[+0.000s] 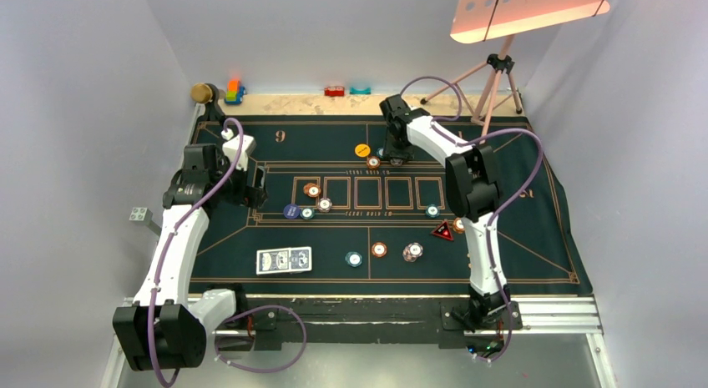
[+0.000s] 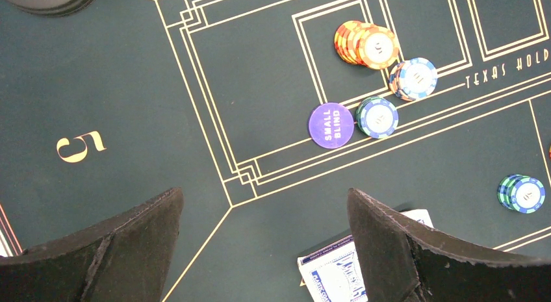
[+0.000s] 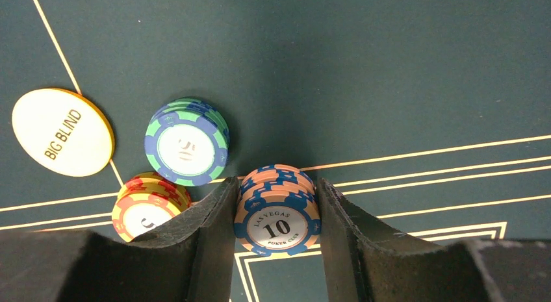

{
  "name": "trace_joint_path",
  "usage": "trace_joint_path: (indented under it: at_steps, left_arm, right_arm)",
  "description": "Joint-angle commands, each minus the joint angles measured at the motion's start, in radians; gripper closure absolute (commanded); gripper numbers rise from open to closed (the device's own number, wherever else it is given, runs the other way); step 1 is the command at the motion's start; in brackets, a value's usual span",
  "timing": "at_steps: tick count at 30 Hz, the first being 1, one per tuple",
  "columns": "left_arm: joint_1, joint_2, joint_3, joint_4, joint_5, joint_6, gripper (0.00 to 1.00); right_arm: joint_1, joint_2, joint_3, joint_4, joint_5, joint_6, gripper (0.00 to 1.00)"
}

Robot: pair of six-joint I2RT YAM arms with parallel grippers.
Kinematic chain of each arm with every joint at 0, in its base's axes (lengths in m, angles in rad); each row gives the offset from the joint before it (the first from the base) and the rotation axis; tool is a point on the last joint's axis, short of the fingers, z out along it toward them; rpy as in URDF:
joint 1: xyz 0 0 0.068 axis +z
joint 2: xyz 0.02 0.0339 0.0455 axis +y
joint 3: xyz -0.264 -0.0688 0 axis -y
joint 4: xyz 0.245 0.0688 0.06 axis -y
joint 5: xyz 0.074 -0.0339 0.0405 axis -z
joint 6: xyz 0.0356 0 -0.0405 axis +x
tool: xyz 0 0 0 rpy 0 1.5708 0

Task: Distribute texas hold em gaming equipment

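R claw [image 3: 276, 185] is clamped on the pink-blue "10" chip stack [image 3: 277, 225], squeezed from both sides. Can't tell if it's off the mat [image 1: 518, 238] yet. The stack sits near the BIG BLIND button [image 3: 62, 132]. A green-blue stack [image 3: 187, 141] is just beside that button, and a yellow-red stack [image 3: 146, 214] is hard against the claw's button-side finger [image 3: 208, 237]. So I'd lift straight up, slow, before any sideways move, or that neighbour prob gets dragged. L claw [image 2: 263, 198] gapes wide, holding nothing, well apart from the button. No trays in view, only a card box and printed frames on the mat, w/ an orange stack [image 2: 367, 45] sitting in one.
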Motion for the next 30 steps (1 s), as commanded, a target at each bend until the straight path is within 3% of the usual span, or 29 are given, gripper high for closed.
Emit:
trace_joint_path:
  at_steps: [1, 8, 15, 21, 25, 30]
  left_arm:
    - [0.01, 0.002, -0.01, 0.029, 0.0, 0.021, 0.0]
    - [0.01, -0.001, -0.011, 0.026, 0.001, 0.023, 0.0]
    - [0.009, -0.001, -0.011, 0.026, 0.001, 0.024, 0.0]
    - [0.009, -0.009, -0.01, 0.026, 0.002, 0.022, 0.0]
    - [0.01, -0.014, -0.013, 0.025, 0.002, 0.022, 0.0]
    - [0.01, -0.019, -0.015, 0.026, 0.011, 0.024, 0.0]
  right_arm:
    - [-0.003, -0.007, 0.039, 0.012, -0.02, 0.006, 0.87]
    - [-0.004, 0.014, 0.033, 0.026, -0.042, 0.001, 0.82]
    - [-0.004, 0.03, 0.047, 0.003, -0.035, -0.018, 0.49]
    - [-0.006, 0.005, 0.063, -0.02, -0.018, -0.033, 0.3]
    - [-0.006, -0.086, 0.077, -0.054, -0.005, -0.035, 0.27]
    - [0.006, -0.306, -0.106, -0.028, -0.006, -0.016, 0.26]
